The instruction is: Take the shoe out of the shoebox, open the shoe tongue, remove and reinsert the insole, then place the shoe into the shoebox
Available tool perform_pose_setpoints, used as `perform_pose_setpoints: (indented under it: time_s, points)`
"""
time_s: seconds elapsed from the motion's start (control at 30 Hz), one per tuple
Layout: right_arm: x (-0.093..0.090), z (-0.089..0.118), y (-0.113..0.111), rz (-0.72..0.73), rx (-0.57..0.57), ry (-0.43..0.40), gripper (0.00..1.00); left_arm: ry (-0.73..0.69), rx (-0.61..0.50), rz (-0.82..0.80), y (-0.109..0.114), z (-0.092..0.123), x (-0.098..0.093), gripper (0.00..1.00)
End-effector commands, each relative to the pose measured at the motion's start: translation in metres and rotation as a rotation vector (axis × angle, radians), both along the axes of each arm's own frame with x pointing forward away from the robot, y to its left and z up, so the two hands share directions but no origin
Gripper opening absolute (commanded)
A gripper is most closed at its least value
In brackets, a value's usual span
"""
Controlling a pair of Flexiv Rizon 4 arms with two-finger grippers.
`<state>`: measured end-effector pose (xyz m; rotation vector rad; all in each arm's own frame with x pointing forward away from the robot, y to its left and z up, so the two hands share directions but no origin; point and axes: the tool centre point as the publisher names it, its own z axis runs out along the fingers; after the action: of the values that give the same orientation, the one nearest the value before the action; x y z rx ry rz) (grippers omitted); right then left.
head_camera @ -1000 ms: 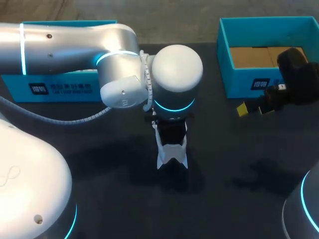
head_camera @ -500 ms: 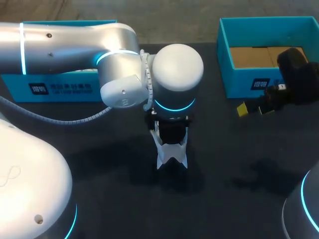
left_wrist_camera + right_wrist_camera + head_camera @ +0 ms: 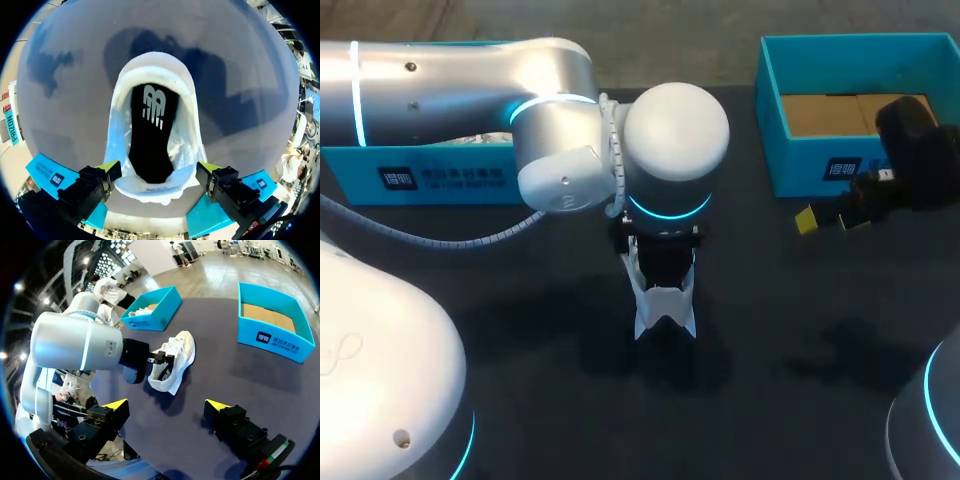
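**Centre, near:** The white shoe [image 3: 665, 312] stands on the dark counter [image 3: 550, 400], directly under the wrist of the left arm [image 3: 470, 90], which reaches in to the middle. In the left wrist view the shoe's opening faces the camera and the black insole [image 3: 150, 135] lies inside it. The left gripper [image 3: 159, 169] straddles the heel. One yellow-tipped finger lies at each side, but the gripper is open and not grasping the shoe.

**Right, farther:** The right gripper [image 3: 166, 404] hangs over bare counter with its fingers released and spread wide. It is well apart from the shoe and just in front of the shoebox [image 3: 820, 170].

**Far:** The blue shoebox sits at the far right, its brown cardboard floor showing. A second blue box [image 3: 440, 178] sits at the far left, behind the left arm.

**Change:** The left arm's upper link has shifted slightly compared with one second ago. The shoe, the right gripper and both boxes are unmoved.
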<state>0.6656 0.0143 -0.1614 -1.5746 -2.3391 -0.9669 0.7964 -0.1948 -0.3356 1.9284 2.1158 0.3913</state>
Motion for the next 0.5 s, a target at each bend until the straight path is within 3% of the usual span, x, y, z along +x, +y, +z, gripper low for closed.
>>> perform_pose_setpoints:
  time_s: [0.03, 0.5]
  points:
    - [0.000, -0.001, 0.001, -0.001, -0.002, 0.002, 1.00, -0.006, 0.002, -0.005, 0.003, 0.008, 0.004, 1.00]
    - [0.000, -0.001, 0.001, -0.001, -0.002, 0.002, 1.00, -0.050, -0.023, -0.017, -0.005, 0.039, 0.025, 1.00]
